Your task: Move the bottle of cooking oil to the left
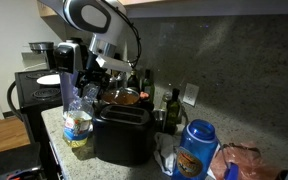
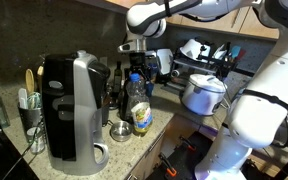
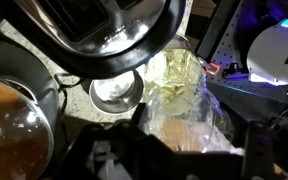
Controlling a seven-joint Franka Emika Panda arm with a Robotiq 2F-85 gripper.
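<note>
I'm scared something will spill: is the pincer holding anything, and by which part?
Yes: the pincer is shut on the bottle of cooking oil, gripping it by its upper part, below its blue cap.

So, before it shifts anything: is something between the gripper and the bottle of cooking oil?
Nothing visible stands between them: the gripper is shut on the upper part of the bottle of cooking oil. A small metal cup and the toaster stand close beside it.
</note>
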